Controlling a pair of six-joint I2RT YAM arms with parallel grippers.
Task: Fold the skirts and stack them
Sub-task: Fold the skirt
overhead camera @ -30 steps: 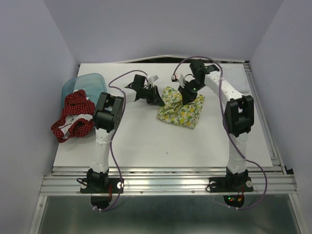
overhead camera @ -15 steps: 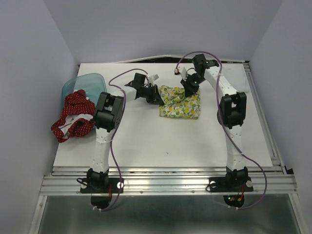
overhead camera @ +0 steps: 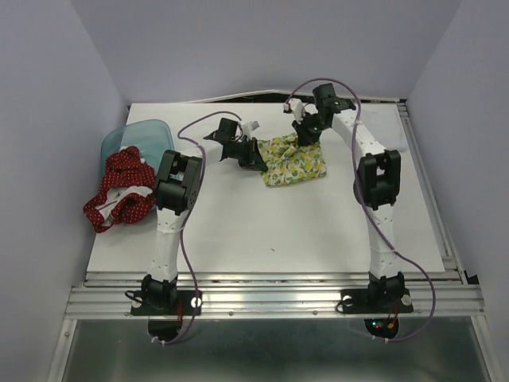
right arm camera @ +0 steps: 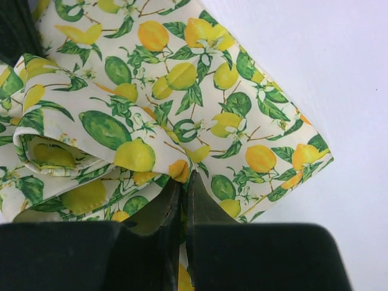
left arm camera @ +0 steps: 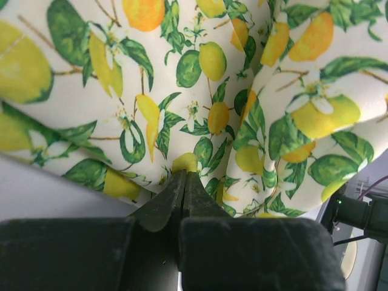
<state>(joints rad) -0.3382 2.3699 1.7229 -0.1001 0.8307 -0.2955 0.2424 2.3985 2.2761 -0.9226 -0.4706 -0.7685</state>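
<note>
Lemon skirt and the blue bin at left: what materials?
Lemon-print skirt: thin woven cloth, matte, possibly cotton; it folds and rolls softly at the hem. Blue bin: probably plastic, smooth and translucent; its wall looks pale and see-through.

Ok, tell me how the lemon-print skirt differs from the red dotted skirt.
Print: the lemon-print skirt is cream with lemons, the red dotted skirt red with white dots. Place: the lemon-print skirt lies far mid-table, the red one at the left edge by the blue bin. State: left gripper and right gripper pinch the lemon-print skirt; the red one lies crumpled, untouched.
</note>
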